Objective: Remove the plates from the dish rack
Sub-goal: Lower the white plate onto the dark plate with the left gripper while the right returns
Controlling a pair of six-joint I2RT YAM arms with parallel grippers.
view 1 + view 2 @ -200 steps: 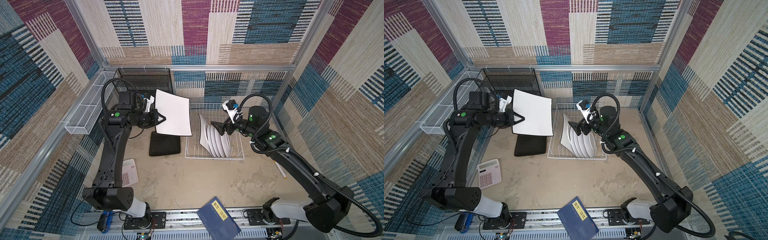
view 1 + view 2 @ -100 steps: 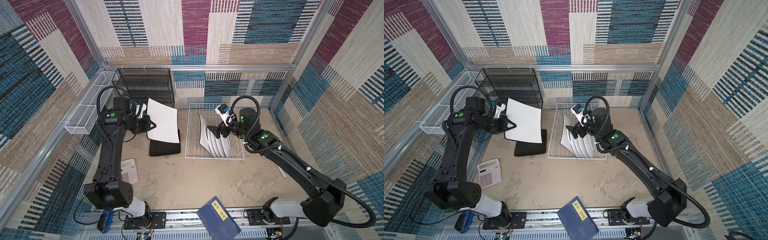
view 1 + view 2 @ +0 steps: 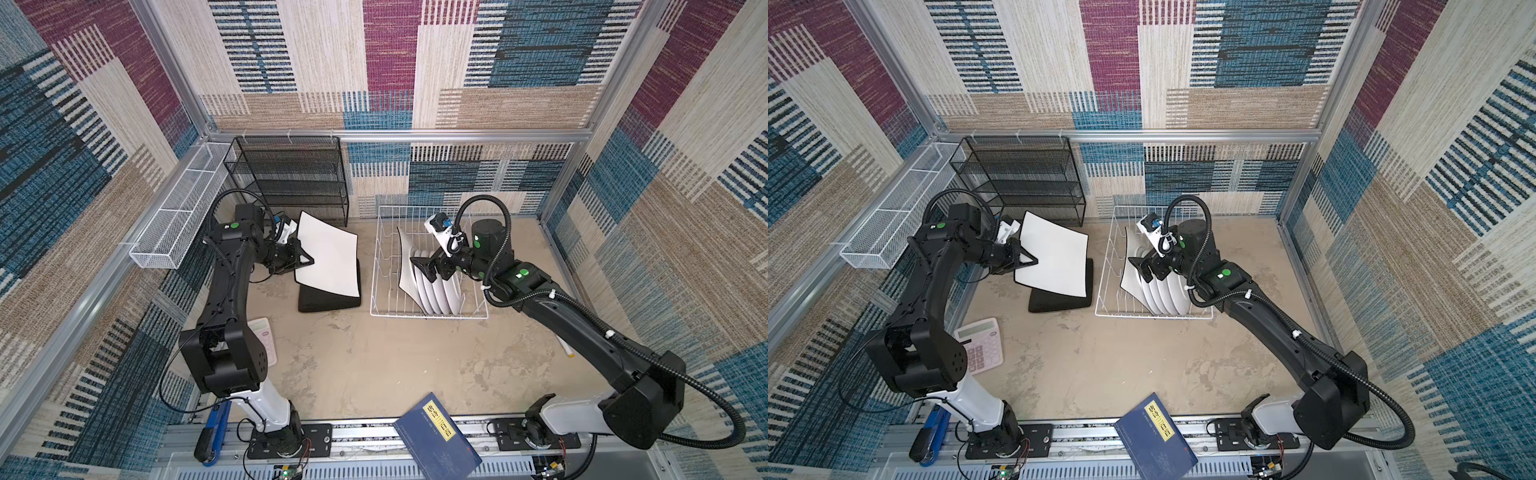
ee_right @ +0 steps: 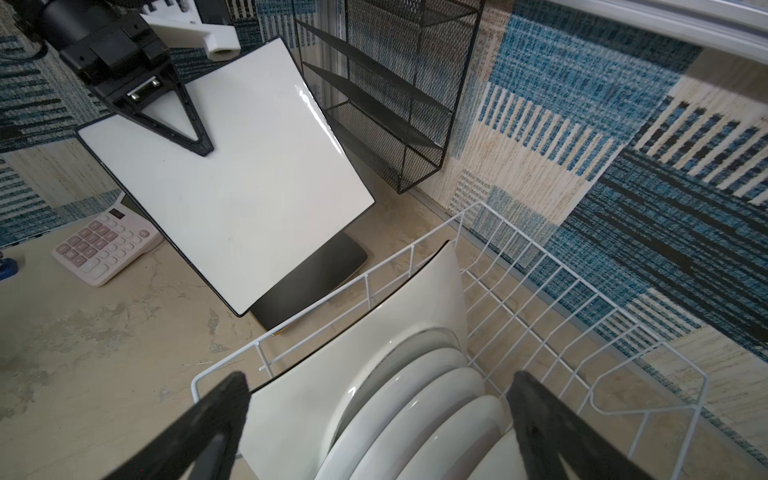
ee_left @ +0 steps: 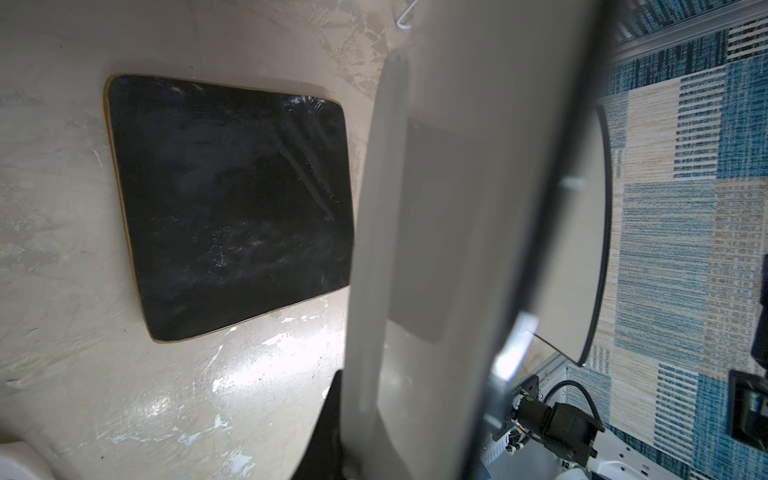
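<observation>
In both top views the square plate (image 3: 328,253) hides part of the black pad (image 3: 324,302)

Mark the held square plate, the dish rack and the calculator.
held square plate (image 3: 330,257), in a top view, middle of white face
dish rack (image 3: 395,307), in a top view, front wire wall
calculator (image 3: 980,347), in a top view, keypad

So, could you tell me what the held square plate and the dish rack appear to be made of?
The square plate looks like glazed ceramic, possibly melamine: glossy white face with a sharp highlight, black edge. The dish rack looks like white-coated metal wire: thin, straight, open grid.
</observation>
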